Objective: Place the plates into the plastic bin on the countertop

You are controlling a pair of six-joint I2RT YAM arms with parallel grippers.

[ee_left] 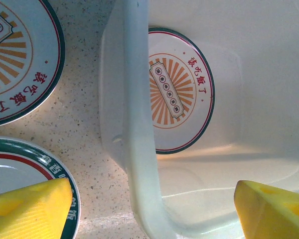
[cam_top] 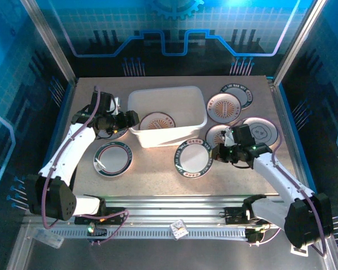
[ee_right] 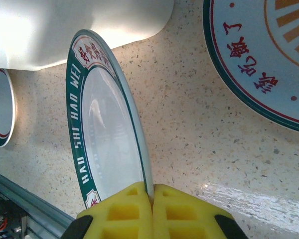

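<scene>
Bin (cam_top: pixel 168 115) sits mid-counter (cam_top: pixel 152 175), one plate (cam_top: pixel 157 121) inside. Four more plates (cam_top: pixel 224 107) cluster to its R. Front plate (cam_top: pixel 193 160) is held tilted by R gripper just before bin, L plate (cam_top: pixel 114 158) front-left, another plate (ee_left: pixel 15 59) beside bin's L wall.

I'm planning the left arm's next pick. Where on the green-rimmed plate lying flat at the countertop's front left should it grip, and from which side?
Probably the rim of the green-rimmed plate, on its edge nearest the left arm, coming down from above at a shallow tilt. It lies flat on the countertop, so only the thin raised lip offers fingers a pinch.
</scene>
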